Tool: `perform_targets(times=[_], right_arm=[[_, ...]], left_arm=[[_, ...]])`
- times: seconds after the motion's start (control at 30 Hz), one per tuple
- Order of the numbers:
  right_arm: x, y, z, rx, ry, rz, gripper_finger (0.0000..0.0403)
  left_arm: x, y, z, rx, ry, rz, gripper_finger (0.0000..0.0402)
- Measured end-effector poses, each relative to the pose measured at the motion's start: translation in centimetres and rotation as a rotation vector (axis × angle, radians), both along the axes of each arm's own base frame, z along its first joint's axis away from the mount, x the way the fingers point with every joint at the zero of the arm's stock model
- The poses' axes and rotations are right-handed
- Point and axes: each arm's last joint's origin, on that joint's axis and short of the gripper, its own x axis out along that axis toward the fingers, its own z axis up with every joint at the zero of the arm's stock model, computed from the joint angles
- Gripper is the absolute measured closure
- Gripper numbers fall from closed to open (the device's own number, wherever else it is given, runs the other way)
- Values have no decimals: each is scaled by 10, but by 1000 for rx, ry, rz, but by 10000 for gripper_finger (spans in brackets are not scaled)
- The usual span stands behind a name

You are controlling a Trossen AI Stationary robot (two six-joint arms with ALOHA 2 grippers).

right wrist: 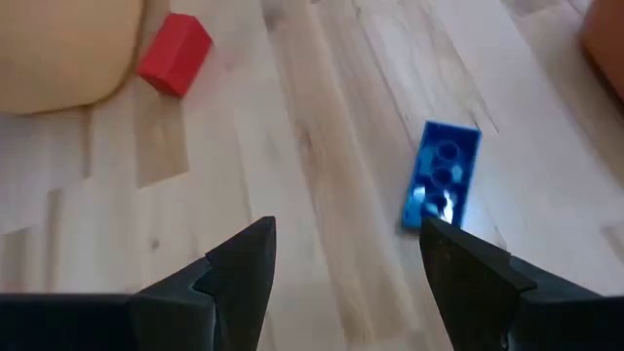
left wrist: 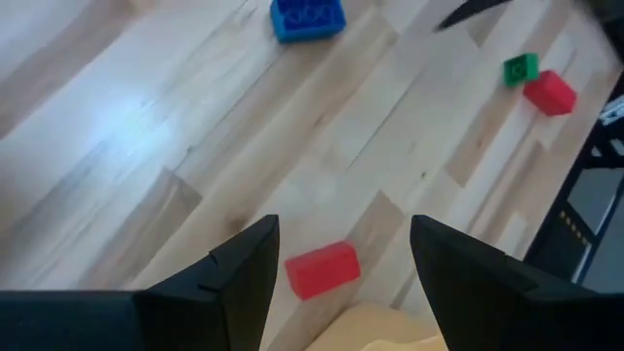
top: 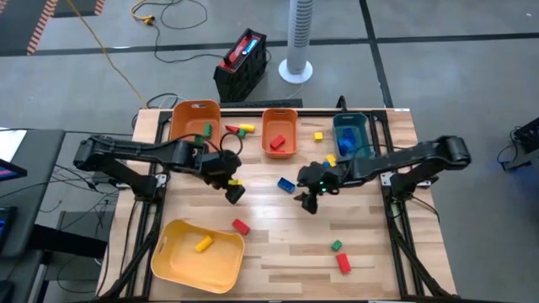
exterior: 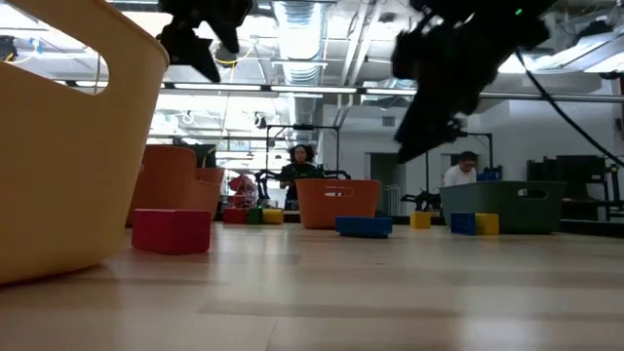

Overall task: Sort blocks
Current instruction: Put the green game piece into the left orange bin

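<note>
The left claw hangs above the middle of the wooden bench, its fingers spread apart and holding nothing; in its wrist view a red block lies on the boards between the fingers, just beside the rim of the yellow bin; the right claw hangs near the bench's centre, also spread wide and empty, with a blue block lying just beyond its fingers.

The blocks are scattered: a yellow block sits inside the yellow bin; a green block and another red block lie close together near the front right of the bench; a red and yellow pair lies between the two orange bins; a single yellow block lies between the middle orange bin and the teal bin; the middle orange bin holds a red block; the left orange bin shows a green block at its edge.

In the low view both arms come in from above, and two people show in the room far behind the bench.
</note>
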Motion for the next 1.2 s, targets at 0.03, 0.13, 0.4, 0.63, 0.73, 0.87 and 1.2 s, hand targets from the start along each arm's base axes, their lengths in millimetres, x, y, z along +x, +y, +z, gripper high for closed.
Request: perform_targets(times=[0.03, 0.13, 0.4, 0.63, 0.73, 0.87, 1.2], right_arm=[[4, -1, -6, -1, 8, -5, 138], [11, -6, -18, -6, 51, -21, 138], [32, -13, -28, -58, 104, 8, 137], [11, 6, -7, -68, 261, 117, 138], [-16, 36, 16, -89, 280, 253, 138], [-48, 71, 31, -36, 337, 291, 138], [-91, 138, 23, 71, 396, 250, 138]], left_arm=[[0, 0, 2, 1, -3, -2, 176], [-2, -3, 5, -2, 8, -16, 176], [-5, -12, 3, 2, 35, -19, 176], [-7, -19, 2, -44, 58, -33, 176], [-8, -19, 2, -32, 65, -54, 176], [-8, -14, 2, -2, 72, -61, 176], [-7, 0, 2, 62, 69, -98, 176]])
